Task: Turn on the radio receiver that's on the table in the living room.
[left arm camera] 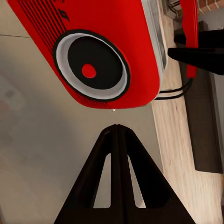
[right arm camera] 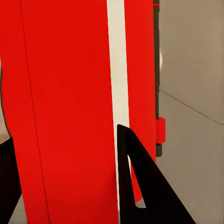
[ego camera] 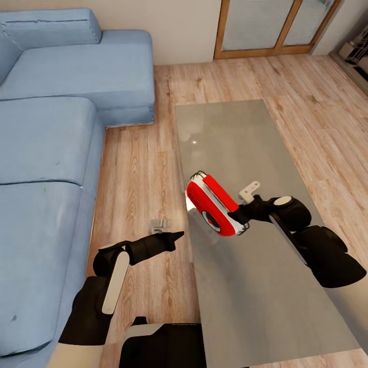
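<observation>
above table [ego camera: 240, 133], right tool [ego camera: 244, 214] pinching tilted radio receiver [ego camera: 214, 204]; left tool [ego camera: 176, 235] pressed together; radio underside hidden.

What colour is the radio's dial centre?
Red, on a dark dial with a white ring; clearest in the left wrist view.

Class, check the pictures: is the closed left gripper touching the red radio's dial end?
Apart. In the left wrist view a strip of table shows between the shut left gripper and the radio receiver; its tips point toward the dial.
</observation>
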You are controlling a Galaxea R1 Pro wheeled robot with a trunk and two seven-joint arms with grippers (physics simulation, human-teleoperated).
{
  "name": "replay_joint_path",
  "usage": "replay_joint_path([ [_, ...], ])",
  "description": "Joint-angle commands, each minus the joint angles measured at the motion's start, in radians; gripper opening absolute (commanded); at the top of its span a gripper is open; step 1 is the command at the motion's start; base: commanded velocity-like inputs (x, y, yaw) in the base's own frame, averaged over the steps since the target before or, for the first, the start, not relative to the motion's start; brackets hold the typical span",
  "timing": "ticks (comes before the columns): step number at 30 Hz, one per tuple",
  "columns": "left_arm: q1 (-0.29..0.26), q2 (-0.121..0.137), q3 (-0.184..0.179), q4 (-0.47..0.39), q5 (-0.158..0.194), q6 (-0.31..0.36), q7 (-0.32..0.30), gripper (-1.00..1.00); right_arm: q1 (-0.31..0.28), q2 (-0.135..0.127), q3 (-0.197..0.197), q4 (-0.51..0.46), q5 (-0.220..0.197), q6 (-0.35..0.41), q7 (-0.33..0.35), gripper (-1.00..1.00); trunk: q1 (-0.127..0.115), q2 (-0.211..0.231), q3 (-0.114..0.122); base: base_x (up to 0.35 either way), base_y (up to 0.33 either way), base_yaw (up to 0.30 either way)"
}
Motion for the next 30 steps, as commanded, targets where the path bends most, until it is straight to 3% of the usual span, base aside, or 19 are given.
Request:
replay_joint_path([
  [1, 0.0, 0.0, 0.0, 0.001, 0.0, -0.001, 0.0, -1.0, 0.0, -0.002, 0.0, 0.0, -0.003, 0.0, 0.009, -1.0, 0.0, 0.0, 0.0, 0.0, 0.0, 0.0],
  [4, -0.005, 0.0, 0.0, 0.001, -0.001, -0.005, 0.0, -1.0, 0.0, -0.007, 0.0, -0.001, -0.003, 0.0, 0.016, -1.0, 0.0, 0.0, 0.0, 0.0, 0.0, 0.0],
  [7, -0.061, 0.001, -0.001, 0.022, 0.002, -0.007, -0.001, -1.0, 0.0, -0.01, 0.002, -0.002, -0.002, 0.0, 0.018, -1.0, 0.0, 0.0, 0.0, 0.0, 0.0, 0.0],
  [11, -0.094, 0.001, -0.002, 0.067, 0.002, -0.016, -0.002, -1.0, 0.0, -0.023, 0.004, -0.002, -0.004, 0.0, 0.05, -1.0, 0.0, 0.0, 0.0, 0.0, 0.0, 0.0],
  [13, -0.096, 0.002, -0.002, 0.075, 0.002, -0.021, -0.003, -1.0, 0.0, -0.04, 0.004, -0.002, -0.004, 0.0, 0.095, -1.0, 0.0, 0.0, 0.0, 0.0, 0.0, 0.0],
  [16, -0.098, 0.003, -0.002, 0.078, 0.001, -0.023, -0.003, -1.0, 0.0, -0.088, 0.002, -0.002, -0.002, 0.0, 0.186, -1.0, 0.0, 0.0, 0.0, 0.0, 0.0, 0.0],
  [19, -0.098, 0.004, -0.002, 0.08, -0.001, -0.024, -0.003, -1.0, 0.0, -0.125, 0.001, -0.002, -0.001, 0.0, 0.218, -1.0, 0.0, 0.0, 0.0, 0.0, 0.0, 0.0],
  [26, -0.098, 0.004, 0.0, 0.123, -0.003, -0.04, -0.004, -1.0, 0.0, -0.136, -0.012, -0.002, -0.001, 0.0, 0.228, -1.0, 0.0, 0.0, 0.0, 0.0, 0.0, 0.0],
  [30, -0.098, 0.002, 0.0, 0.208, -0.002, -0.132, -0.003, -1.0, 0.0, -0.136, -0.016, -0.003, -0.001, 0.0, 0.228, -1.0, 0.0, 0.0, 0.0, 0.0, 0.0, 0.0],
])
